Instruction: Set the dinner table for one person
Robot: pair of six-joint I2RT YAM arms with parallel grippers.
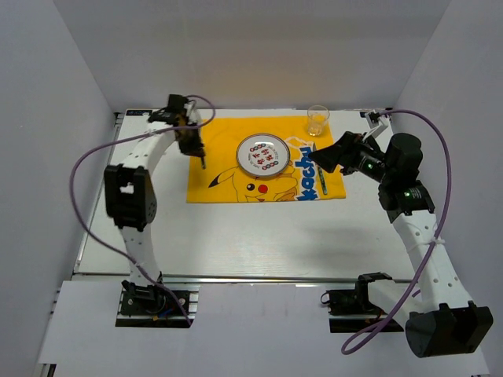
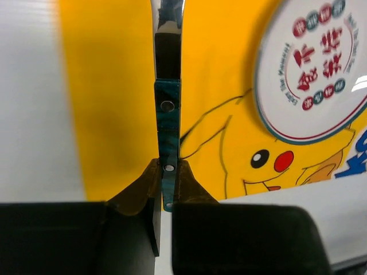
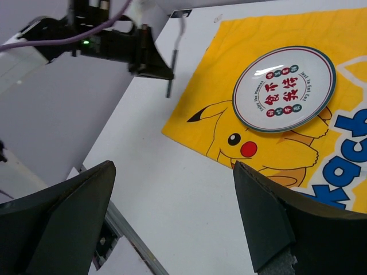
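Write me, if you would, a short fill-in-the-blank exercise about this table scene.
1. The plate lies on a ____ mat.
2. The left gripper holds a utensil above the mat's ____ edge.
3. The glass stands by the mat's far ____ corner.
4. The right gripper has its jaws ____.
Missing words: yellow; left; right; open.
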